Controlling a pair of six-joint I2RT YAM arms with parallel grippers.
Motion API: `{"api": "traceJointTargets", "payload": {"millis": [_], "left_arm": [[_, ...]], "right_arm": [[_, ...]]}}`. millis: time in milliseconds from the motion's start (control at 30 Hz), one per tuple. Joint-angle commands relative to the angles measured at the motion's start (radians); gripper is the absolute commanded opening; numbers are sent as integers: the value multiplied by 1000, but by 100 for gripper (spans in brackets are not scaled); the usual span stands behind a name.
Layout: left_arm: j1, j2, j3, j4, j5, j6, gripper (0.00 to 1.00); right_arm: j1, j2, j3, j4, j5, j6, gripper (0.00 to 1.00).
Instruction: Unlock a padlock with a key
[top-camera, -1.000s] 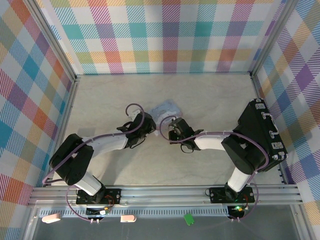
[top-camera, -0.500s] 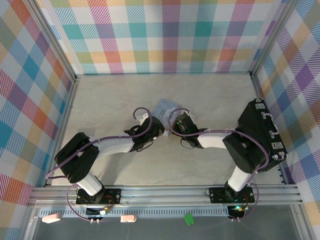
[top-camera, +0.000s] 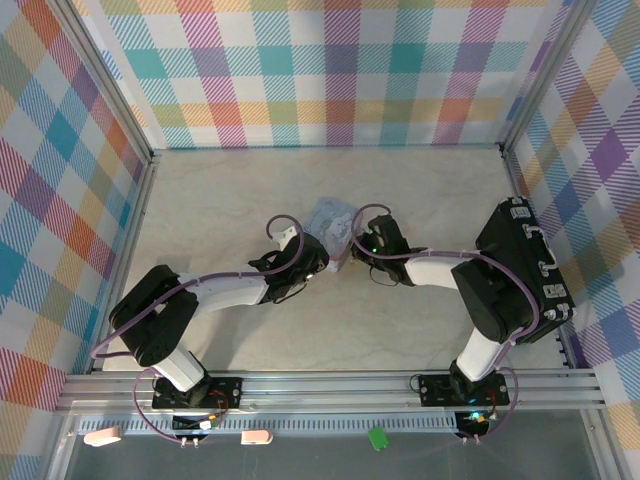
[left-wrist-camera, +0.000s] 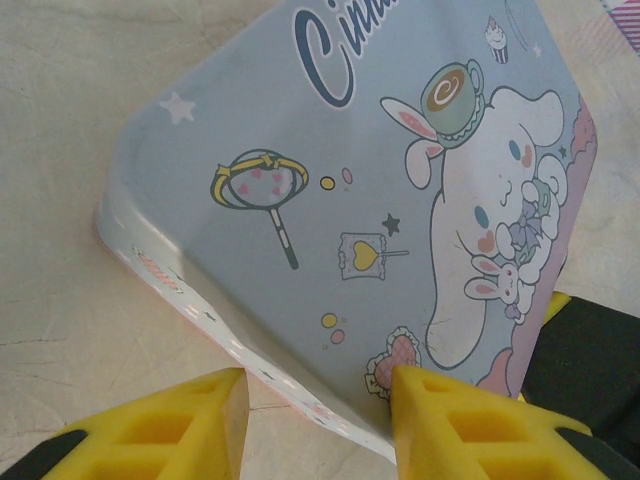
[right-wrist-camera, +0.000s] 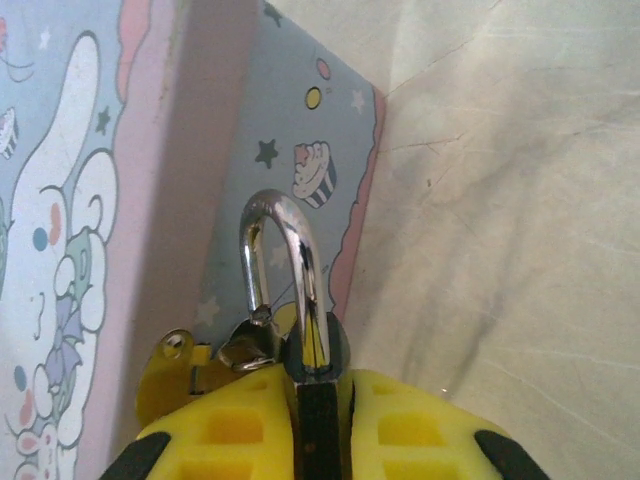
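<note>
Two robot arms bent inward from the metal rail (top-camera: 330, 385) at the near edge, and their tools sat close together at the middle of a pale, marbled surface (top-camera: 200, 200). Plaid walls (top-camera: 330, 70) closed that surface at the back, left and right. Bare surface lay between the tin and the back wall, and along the whole left side. The right side had less room, because a big black case (top-camera: 525, 265) lay along the right wall, just beside the right arm's elbow. Purple cables (top-camera: 283, 222) looped above both forearms.

A pale-blue tin (left-wrist-camera: 330, 200) printed with a white cartoon rabbit lay at the centre, between the two tools. Its lid appeared down and its inside was hidden. The black case also appeared shut, with its contents hidden.

The left tool (left-wrist-camera: 318, 388) stood partly open, with the tin's near edge running between its yellow fingers (left-wrist-camera: 470, 420). One finger lay against the tin's rim and the other sat just beside it. Whether they truly clamped the tin could not be told.

The right tool (right-wrist-camera: 322, 390) was closed tight on the padlock (right-wrist-camera: 318, 425), pinching its dark body between the fingers. The silver shackle (right-wrist-camera: 308, 280) rose out of the tool in an arch, in front of the tin's side wall and near the tin's corner. A small bright metal piece (right-wrist-camera: 245, 345) and a yellow tab (right-wrist-camera: 175, 350) sat at the shackle's foot, against the tin. What these two pieces were could not be told. Beyond the tin's corner, beside the padlock, lay more bare surface.
</note>
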Motion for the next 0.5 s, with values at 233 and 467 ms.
{"api": "traceJointTargets", "payload": {"millis": [233, 467], "left_arm": [[-12, 17, -29, -205, 9, 20, 40], [3, 6, -7, -196, 48, 64, 43]], "right_arm": [[-48, -66, 21, -54, -71, -175, 7], [-52, -85, 22, -79, -110, -197, 8]]}}
